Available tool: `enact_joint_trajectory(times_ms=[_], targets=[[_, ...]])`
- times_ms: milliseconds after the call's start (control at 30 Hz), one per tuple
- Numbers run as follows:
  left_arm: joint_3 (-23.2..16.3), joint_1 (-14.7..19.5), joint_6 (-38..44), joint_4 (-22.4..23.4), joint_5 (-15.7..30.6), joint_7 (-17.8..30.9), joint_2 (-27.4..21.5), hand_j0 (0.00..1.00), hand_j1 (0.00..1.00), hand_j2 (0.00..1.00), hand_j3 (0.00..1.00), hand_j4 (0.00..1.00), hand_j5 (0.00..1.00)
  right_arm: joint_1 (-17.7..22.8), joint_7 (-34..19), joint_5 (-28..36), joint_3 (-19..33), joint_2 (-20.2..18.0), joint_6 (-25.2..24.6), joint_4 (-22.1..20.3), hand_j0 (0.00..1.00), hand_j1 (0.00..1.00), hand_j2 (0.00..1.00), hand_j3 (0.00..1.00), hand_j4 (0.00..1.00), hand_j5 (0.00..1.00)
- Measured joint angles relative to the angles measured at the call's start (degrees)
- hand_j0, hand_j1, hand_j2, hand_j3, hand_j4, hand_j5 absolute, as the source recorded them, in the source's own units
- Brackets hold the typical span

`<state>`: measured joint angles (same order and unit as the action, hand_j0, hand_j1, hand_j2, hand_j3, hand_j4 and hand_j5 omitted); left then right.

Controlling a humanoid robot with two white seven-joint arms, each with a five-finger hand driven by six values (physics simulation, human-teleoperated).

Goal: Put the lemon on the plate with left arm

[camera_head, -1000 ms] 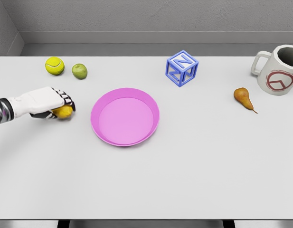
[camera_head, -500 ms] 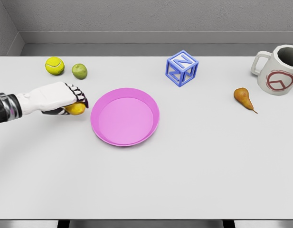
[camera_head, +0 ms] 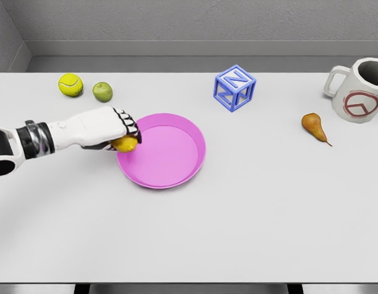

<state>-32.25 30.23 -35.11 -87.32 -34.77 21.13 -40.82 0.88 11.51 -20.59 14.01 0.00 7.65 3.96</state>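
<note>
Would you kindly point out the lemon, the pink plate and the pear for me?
lemon (camera_head: 125, 144), head view, its exposed yellow underside below the fingers.
pink plate (camera_head: 166, 153), head view, middle of its bare floor.
pear (camera_head: 311, 125), head view, its rounded body.

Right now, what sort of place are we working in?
Likely a simulated tabletop test bench: a plain white table against bare grey walls, with unrelated props scattered about, like a letter block, tennis ball and mug.

The plate (camera_head: 170, 160) is bright pink, the lemon (camera_head: 125, 144) yellow, and the left hand (camera_head: 106, 128) white with black-striped fingers. A yellow-green tennis ball (camera_head: 70, 84), a green apple (camera_head: 103, 92) and a golden-brown pear (camera_head: 313, 126) lie on the white table (camera_head: 238, 226). The letter block (camera_head: 234, 87) is blue and white, and the mug (camera_head: 356, 90) is off-white with a red circular emblem.
</note>
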Motion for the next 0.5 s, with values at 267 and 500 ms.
enact_joint_trajectory(times_ms=[267,500], targets=[[-0.1,0.0,0.0,-0.3,0.0,0.6,3.4,0.63,0.63,0.63,0.63,0.63,0.63,0.0,0.0,0.0,0.0,0.0,0.0,0.0,1.00,1.00,1.00,1.00,1.00,1.00],[-1.1,0.4,0.0,-0.3,0.6,0.2,4.8,1.00,1.00,1.00,1.00,1.00,1.00,0.0,0.0,0.0,0.0,0.0,0.0,0.0,1.00,1.00,1.00,1.00,1.00,1.00]])
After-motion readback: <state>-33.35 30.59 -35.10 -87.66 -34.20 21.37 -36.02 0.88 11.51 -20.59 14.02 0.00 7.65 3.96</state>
